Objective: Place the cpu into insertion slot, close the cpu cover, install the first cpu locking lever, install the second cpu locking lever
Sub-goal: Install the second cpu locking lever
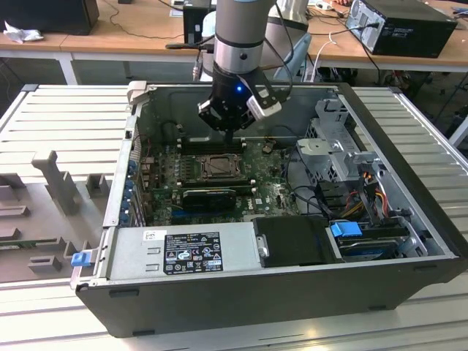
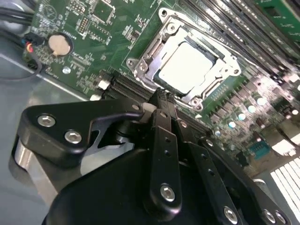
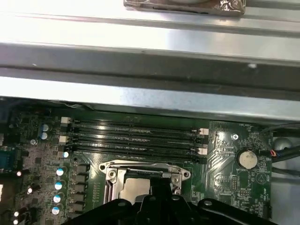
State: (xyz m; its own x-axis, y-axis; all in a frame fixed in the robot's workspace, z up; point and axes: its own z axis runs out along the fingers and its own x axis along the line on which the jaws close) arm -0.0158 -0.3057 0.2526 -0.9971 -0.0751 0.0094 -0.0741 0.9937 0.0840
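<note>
Above the insertion slot (image 2: 187,65), inside the open computer case (image 1: 409,241): the scene at this moment.
Gripper (image 2: 159,101): black fingers (image 2: 164,136) drawn together on nothing, tips poised just above the socket edge nearest the long black card slots (image 2: 124,86).
Cpu (image 2: 185,68): seated flat in the slot; placement judged complete.
Cpu cover (image 2: 150,58): lay down around the chip, which showed through its square window; closing appeared done.
Locking levers: their state could not be told; these steps were judged still outstanding.
Materials: the chip top was pale, smooth, matt metal; the cover was thin, bright, stamped steel; the motherboard (image 2: 84,61) around the slot was green and densely populated; a round silvery coin cell (image 2: 59,44) lay well apart from the slot.
</note>
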